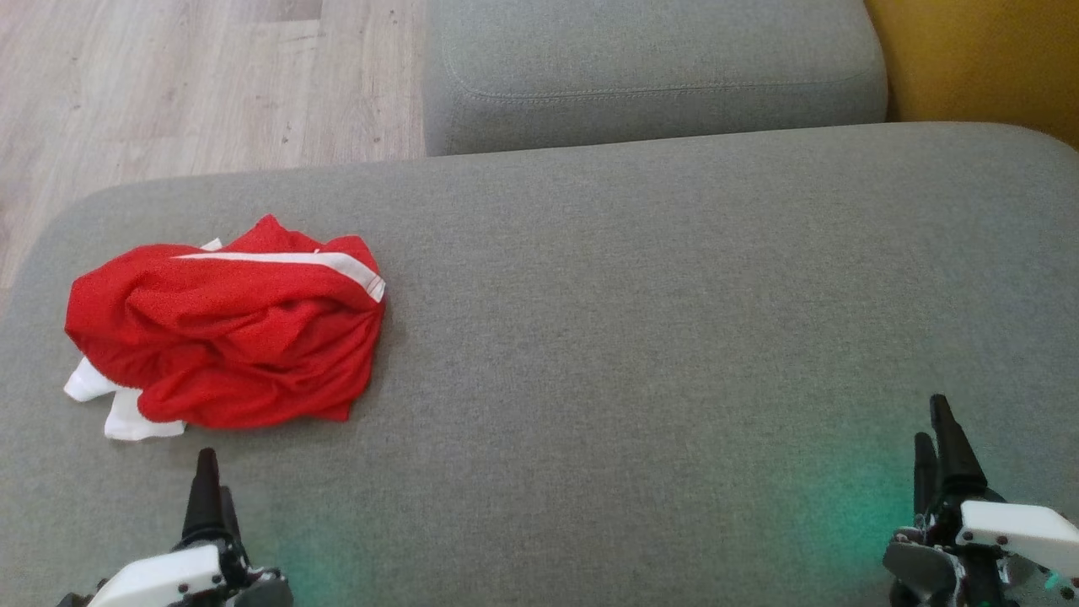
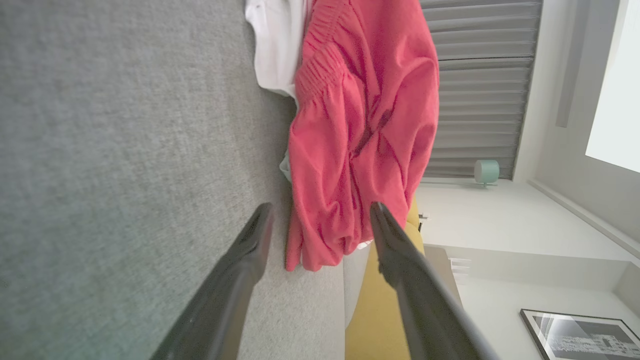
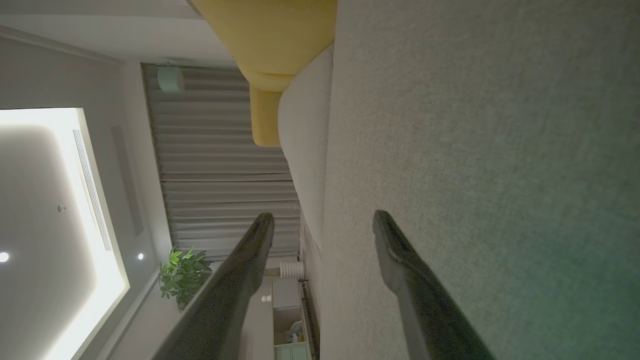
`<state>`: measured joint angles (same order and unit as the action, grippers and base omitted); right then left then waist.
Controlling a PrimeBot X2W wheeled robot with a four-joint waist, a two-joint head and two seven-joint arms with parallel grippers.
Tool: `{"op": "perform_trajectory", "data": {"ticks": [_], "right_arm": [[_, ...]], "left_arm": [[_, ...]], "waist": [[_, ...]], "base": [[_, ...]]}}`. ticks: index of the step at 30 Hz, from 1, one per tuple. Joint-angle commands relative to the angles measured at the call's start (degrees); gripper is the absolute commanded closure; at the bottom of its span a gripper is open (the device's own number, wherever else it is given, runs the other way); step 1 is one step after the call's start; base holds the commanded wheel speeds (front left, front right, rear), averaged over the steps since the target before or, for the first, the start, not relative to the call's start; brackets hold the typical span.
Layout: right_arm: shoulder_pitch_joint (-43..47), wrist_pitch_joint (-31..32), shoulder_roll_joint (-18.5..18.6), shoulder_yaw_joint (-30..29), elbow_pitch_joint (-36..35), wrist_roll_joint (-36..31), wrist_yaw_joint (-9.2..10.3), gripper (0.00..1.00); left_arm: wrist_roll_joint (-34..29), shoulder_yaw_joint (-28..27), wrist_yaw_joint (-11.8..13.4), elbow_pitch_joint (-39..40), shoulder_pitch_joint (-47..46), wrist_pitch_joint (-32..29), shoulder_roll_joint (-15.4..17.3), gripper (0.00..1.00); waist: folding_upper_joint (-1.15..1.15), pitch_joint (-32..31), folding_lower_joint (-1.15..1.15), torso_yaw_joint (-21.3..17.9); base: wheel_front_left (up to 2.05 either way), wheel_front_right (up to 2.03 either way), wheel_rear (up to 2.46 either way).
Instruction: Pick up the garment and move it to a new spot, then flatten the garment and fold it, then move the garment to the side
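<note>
Red shorts (image 1: pixel 223 333), white-trimmed, lie crumpled at the left of the grey sofa cushion (image 1: pixel 632 337). Left gripper (image 1: pixel 211 472) near them, jaws wide, empty; right gripper (image 1: pixel 931 420) well apart, likewise. Nothing begun: lifting, flattening, folding, setting aside remain.

A home living room: a grey upholstered sofa (image 1: pixel 641 278) fills the head view, with wood-plank floor (image 1: pixel 169 84) at upper left. The wrist views show pleated curtains (image 3: pixel 220 170), a potted plant (image 3: pixel 182 275) and a framed picture (image 2: pixel 580 335).

One garment (image 1: pixel 228 337); two tools, left tool (image 1: pixel 206 462), right tool (image 1: pixel 931 421); two grey cushions (image 1: pixel 641 295).
</note>
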<state>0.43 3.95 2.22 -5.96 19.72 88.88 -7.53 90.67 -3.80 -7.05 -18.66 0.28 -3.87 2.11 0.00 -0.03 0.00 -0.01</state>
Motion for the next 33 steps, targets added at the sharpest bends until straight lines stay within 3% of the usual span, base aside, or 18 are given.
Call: {"op": "perform_trajectory", "data": {"ticks": [1, 16, 33], "right_arm": [[-2.36, -0.79, 0.27, 0.30, -2.52, -2.05, 0.01, 0.00], [-2.41, -3.16, 0.32, 0.60, -5.68, -14.83, 0.01, 0.00], [-2.38, -6.20, 0.38, 4.40, -11.63, -37.14, 0.02, 0.00]], "left_arm": [[-1.09, -0.29, -0.06, 2.27, -1.79, 0.80, 0.35, 0.00], [-8.01, -2.35, 0.39, 4.42, -2.14, 3.16, 0.41, 0.00], [-28.26, 2.84, 4.40, 13.11, -1.92, 6.18, 0.47, 0.00]], "waist": [[0.00, -0.06, 0.00, 0.03], [0.00, -0.39, 0.00, -0.20], [0.00, -0.50, 0.00, -0.71]], "base": [[0.00, 0.00, 0.00], [0.00, 0.00, 0.00], [0.00, 0.00, 0.00]]}}
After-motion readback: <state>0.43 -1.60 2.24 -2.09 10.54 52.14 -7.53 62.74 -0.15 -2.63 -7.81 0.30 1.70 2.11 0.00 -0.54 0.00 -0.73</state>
